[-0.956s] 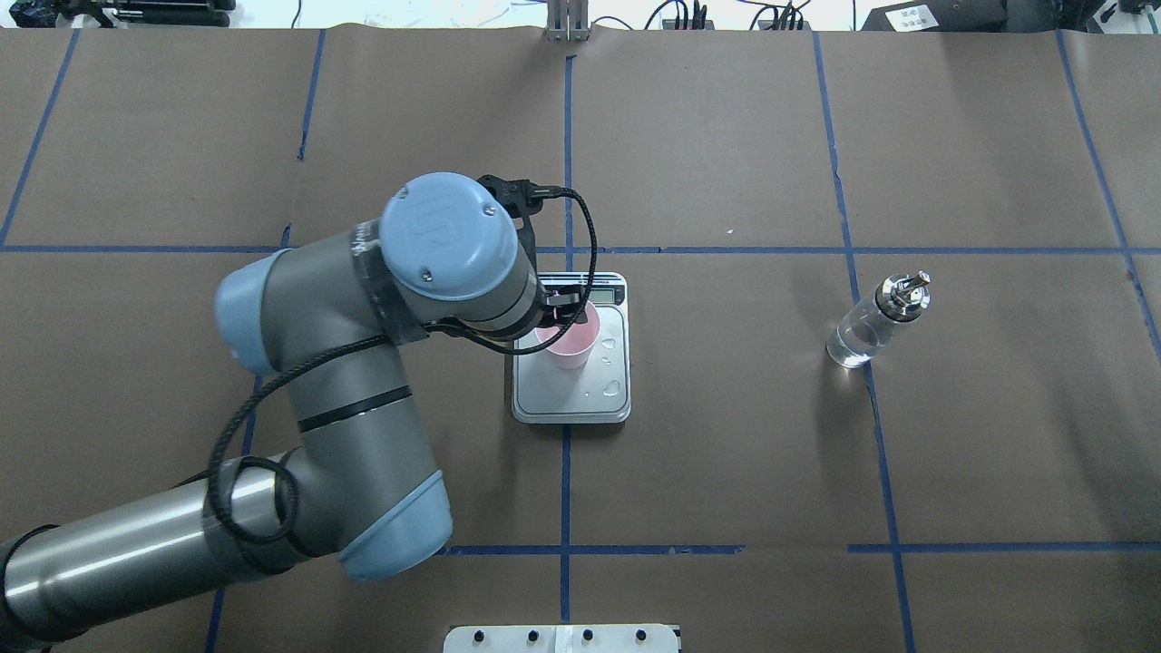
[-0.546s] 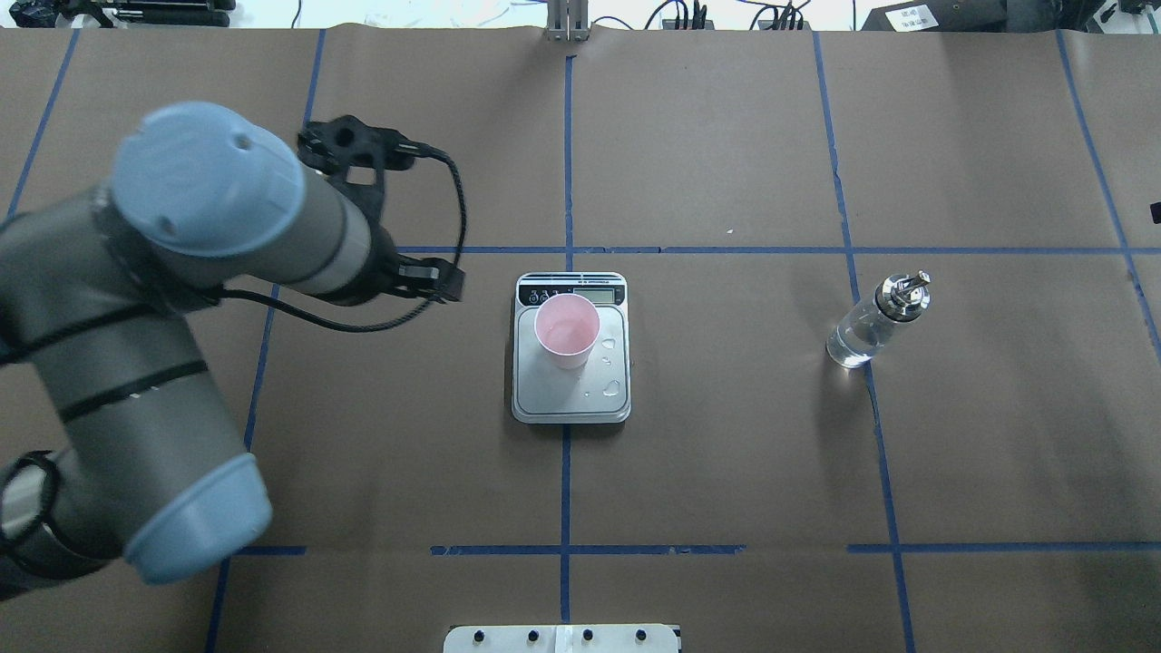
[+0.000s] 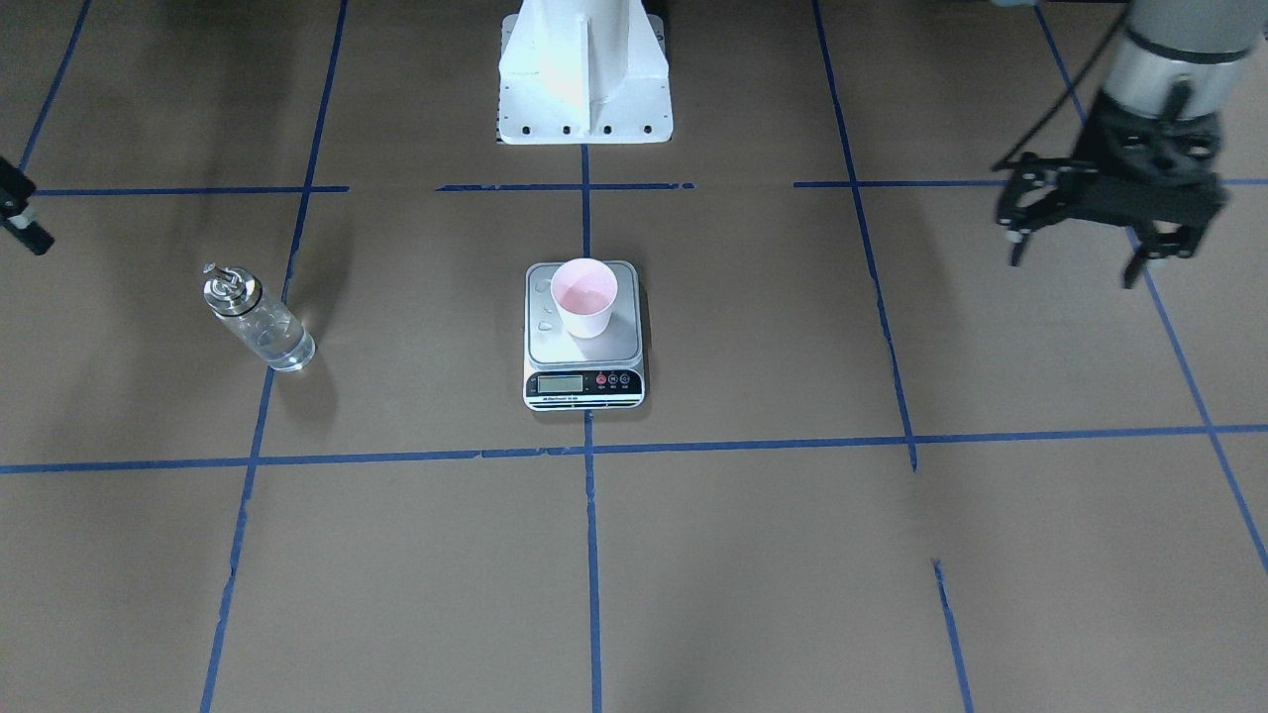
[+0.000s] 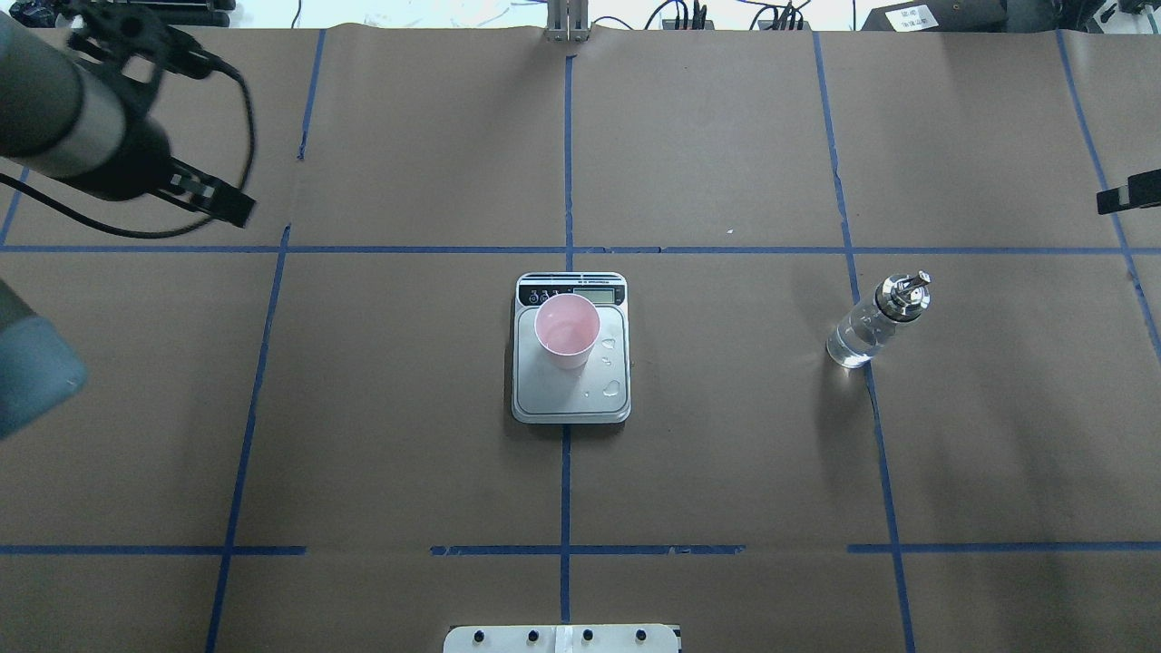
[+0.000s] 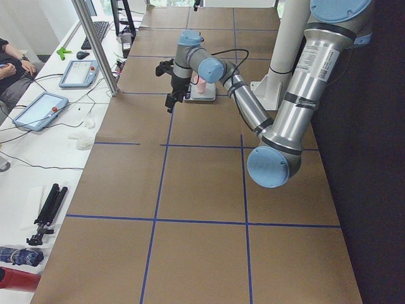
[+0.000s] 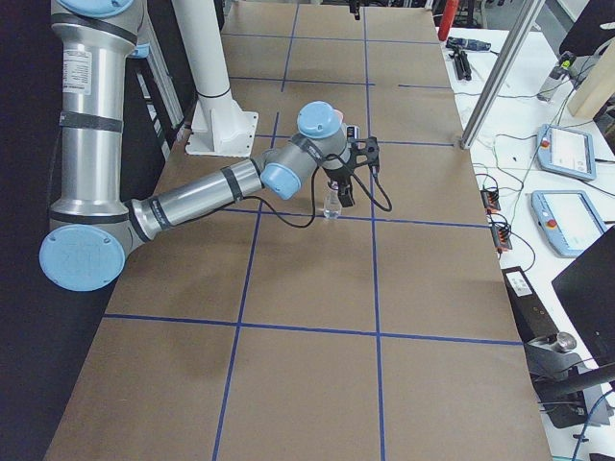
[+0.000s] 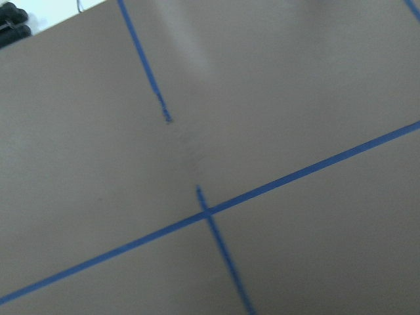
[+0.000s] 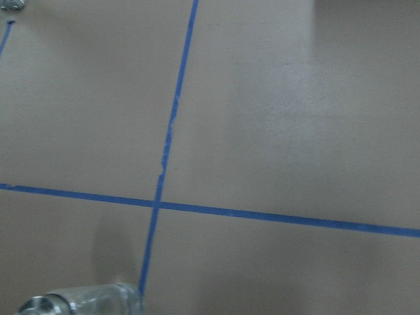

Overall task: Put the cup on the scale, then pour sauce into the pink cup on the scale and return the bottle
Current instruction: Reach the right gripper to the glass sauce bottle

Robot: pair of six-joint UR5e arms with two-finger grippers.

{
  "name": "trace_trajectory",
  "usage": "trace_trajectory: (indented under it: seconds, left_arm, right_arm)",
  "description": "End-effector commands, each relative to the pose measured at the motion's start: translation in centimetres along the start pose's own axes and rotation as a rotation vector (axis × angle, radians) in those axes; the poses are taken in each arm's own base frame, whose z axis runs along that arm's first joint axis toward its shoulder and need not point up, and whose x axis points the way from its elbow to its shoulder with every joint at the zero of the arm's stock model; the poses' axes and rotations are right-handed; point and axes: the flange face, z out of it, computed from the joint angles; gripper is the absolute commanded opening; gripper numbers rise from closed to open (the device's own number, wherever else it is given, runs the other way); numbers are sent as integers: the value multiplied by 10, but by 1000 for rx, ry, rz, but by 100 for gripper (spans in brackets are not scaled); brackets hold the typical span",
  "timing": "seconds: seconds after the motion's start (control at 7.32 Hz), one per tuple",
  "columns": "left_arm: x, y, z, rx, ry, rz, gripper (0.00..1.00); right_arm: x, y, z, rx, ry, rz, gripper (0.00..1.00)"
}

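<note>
The pale pink cup (image 3: 584, 295) stands upright on the silver scale (image 3: 621, 344), toward its display end; it also shows in the overhead view (image 4: 567, 328) on the scale (image 4: 558, 399). The clear glass bottle (image 4: 871, 322) with its metal spout stands on the table to the scale's right (image 3: 260, 322), holding clear liquid. My left gripper (image 3: 1073, 267) is open and empty, far off to the scale's left (image 4: 227, 141). Only one finger of my right gripper (image 4: 1129, 195) shows at the view's edge, beyond the bottle; I cannot tell its state. The bottle's top shows in the right wrist view (image 8: 85, 303).
A few water drops (image 4: 612, 388) lie on the scale's platform beside the cup. The white robot base (image 3: 584, 79) stands at the table's near edge. Blue tape lines cross the brown table cover. Cables (image 5: 38, 109) and a metal post (image 5: 95, 44) show past the far edge.
My left gripper has drawn away from the cup, far to the left and toward the table's far edge. The cup stays on the scale. A right gripper finger has come in at the right edge.
</note>
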Motion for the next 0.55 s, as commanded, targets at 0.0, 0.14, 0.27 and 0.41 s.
trace_trajectory:
  seconds: [0.0, 0.14, 0.27, 0.41]
  left_arm:
    - [-168, 52, 16, -92, -27, 21, 100]
    - [-215, 71, 36, -143, -9, -42, 100]
    - [-236, 108, 51, -172, 14, -63, 100]
    - [-237, 125, 57, -131, 62, -42, 100]
  right_arm:
    - [-85, 47, 31, 42, -5, 81, 100]
    - [-111, 72, 49, 72, 7, 96, 100]
    - [-126, 98, 74, 130, 53, 68, 100]
    - [-135, 122, 91, 188, 87, 54, 100]
